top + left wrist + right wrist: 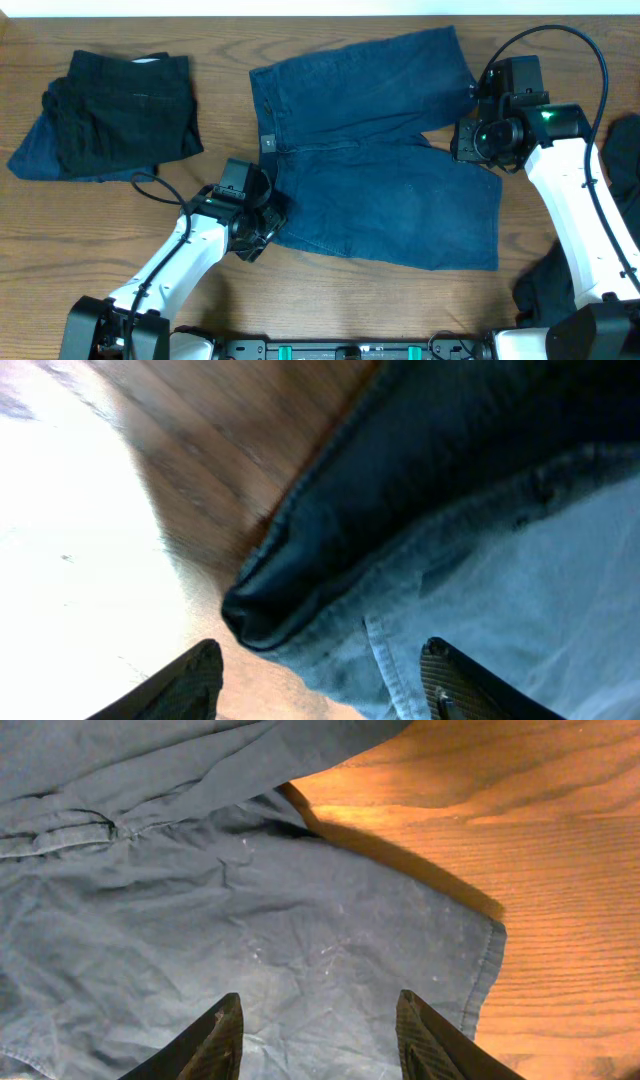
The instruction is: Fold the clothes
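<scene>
Nearest the robot's base, the left gripper is set at the near corner of the waistband of the denim shorts. The shorts are spread flat in the middle of the table, waistband to the left and both legs to the right. In the left wrist view its fingers are seen well apart, with the thick doubled corner lying between them and not pinched.

Further out, the right gripper is placed at the far edge of the nearer leg, beside the gap between the two legs. Its fingers are also spread, above flat cloth, and nothing is held; the hem lies just to one side.

Several slips can be expected. The bulky corner may be squeezed out sideways, or only the top layer may be caught, so that the lower layer is left behind. If one side is lifted before the other, the cloth would be skewed and the far leg dragged out of line. Loose dark garments near the right arm could be swept along.

The folded pile at the far left is well apart.
</scene>
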Motion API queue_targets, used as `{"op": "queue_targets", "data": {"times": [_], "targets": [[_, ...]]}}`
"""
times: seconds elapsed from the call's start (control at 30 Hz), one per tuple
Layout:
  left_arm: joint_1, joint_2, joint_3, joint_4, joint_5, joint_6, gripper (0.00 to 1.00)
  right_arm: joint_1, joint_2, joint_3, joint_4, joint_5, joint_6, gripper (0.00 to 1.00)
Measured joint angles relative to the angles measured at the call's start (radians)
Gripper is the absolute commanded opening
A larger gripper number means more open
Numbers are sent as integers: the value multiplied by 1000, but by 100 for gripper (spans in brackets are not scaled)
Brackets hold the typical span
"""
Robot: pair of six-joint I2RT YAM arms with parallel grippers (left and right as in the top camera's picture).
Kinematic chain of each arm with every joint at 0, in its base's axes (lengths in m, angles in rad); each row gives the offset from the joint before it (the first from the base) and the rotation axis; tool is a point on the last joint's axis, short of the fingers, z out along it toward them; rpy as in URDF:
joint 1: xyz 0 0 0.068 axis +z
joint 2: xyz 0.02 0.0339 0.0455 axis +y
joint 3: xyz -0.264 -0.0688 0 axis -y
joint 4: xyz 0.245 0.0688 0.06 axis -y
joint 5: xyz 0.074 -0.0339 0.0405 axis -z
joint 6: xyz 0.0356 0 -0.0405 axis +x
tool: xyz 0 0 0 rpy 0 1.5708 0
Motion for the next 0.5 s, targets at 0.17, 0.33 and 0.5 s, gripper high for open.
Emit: {"op": "queue_targets", "data": {"times": [0.17,0.33,0.5], "targets": [[0,0,0,0,-31,-27,59,0,0,0,-2,0,0,48],[0,0,-20,9,-38,-54,56,0,0,0,-4,0,0,48],[0,1,-56,48,-38,-71,53,0,0,0,-4,0,0,48]]}}
